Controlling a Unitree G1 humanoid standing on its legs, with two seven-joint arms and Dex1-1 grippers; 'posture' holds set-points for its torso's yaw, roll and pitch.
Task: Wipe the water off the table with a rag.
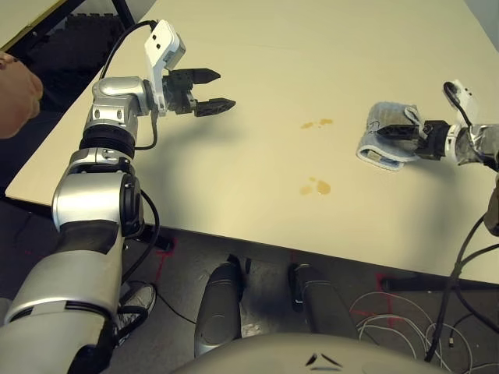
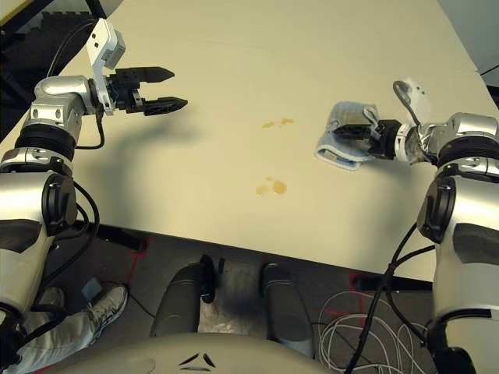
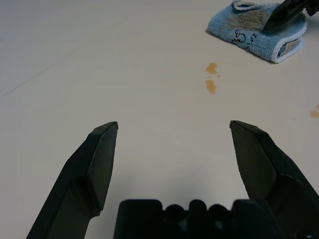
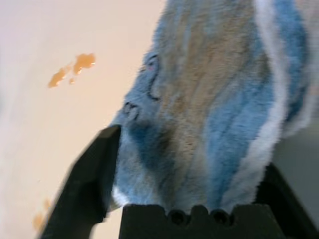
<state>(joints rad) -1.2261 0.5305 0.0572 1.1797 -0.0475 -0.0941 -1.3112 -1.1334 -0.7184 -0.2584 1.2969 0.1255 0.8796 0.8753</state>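
Right now my right tool is closing around the rag, still wide open, its black fingers straddling the blue terry with cloth between them. The rag sits on the right side of the tabletop, folded, with a white edge facing near and brownish stains on top; I can make out small dark print on it from the left wrist. The water shows as two small yellowish-brown clusters: one just left of the rag, apart from it, the other nearer to me toward the tabletop's near edge. Both look untouched by the cloth. My left tool hangs above the far left part of the tabletop with its two fingers spread wide, holding nothing, well apart from the spots and the rag. A person's hand shows at the far left edge.
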